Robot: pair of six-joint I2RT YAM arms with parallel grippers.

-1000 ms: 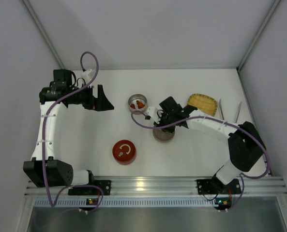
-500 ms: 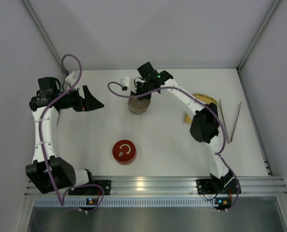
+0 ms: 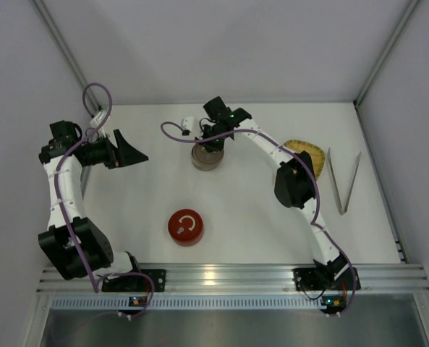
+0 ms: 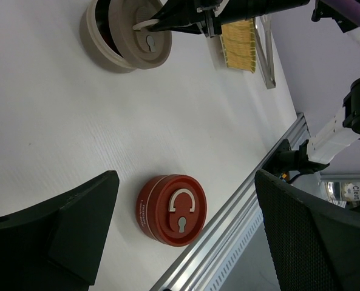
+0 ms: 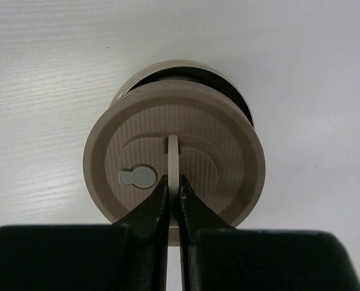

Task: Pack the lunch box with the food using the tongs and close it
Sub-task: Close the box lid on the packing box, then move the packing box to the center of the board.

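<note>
At 12 o'clock the right fingers [image 5: 157, 203] pinch the beige lid [image 5: 219, 176] by its handle (lunch box [image 4: 93, 39] beneath); left fingers [image 4: 76, 224] gape wide, empty.

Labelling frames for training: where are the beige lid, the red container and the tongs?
beige lid [image 5: 213, 167]: right wrist view, ribbed top.
red container [image 4: 161, 215]: left wrist view, top face.
tongs [image 3: 341, 208]: top external view, joined end.
</note>
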